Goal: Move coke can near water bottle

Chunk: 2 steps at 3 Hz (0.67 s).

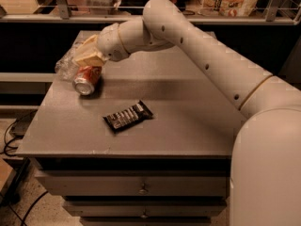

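Observation:
The coke can (87, 79) lies on its side at the far left of the grey table (188, 121), its silver end facing me. The water bottle (66, 65), clear crinkled plastic, lies right behind and to the left of the can, touching or almost touching it. My gripper (89, 56) is directly above the can, right at its top, with the white arm (197, 46) reaching in from the right. The gripper hides part of the bottle.
A dark candy bar wrapper (128, 116) lies flat near the middle front of the table. The table's left edge is close to the can and bottle. Drawers (141, 187) sit below the front edge. A railing and shelves stand behind.

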Tool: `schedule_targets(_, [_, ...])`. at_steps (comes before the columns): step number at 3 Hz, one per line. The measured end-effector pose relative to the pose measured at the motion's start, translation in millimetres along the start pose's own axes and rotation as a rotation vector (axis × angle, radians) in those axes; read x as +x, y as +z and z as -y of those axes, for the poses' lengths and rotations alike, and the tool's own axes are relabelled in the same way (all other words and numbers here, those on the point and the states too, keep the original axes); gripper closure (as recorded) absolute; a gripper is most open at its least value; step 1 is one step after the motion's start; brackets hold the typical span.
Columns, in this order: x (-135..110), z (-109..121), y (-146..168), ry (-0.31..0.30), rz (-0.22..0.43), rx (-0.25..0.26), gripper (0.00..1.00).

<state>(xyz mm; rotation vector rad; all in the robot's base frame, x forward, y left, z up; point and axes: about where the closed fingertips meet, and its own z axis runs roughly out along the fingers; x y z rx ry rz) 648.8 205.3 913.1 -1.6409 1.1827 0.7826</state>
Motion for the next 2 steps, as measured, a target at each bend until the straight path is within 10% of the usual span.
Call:
schedule_targets(1, [-1.3, -1.7, 4.6, -0.002, 0.002, -0.008, 0.00])
schedule_targets(2, [-1.3, -1.7, 4.7, -0.002, 0.002, -0.008, 0.00])
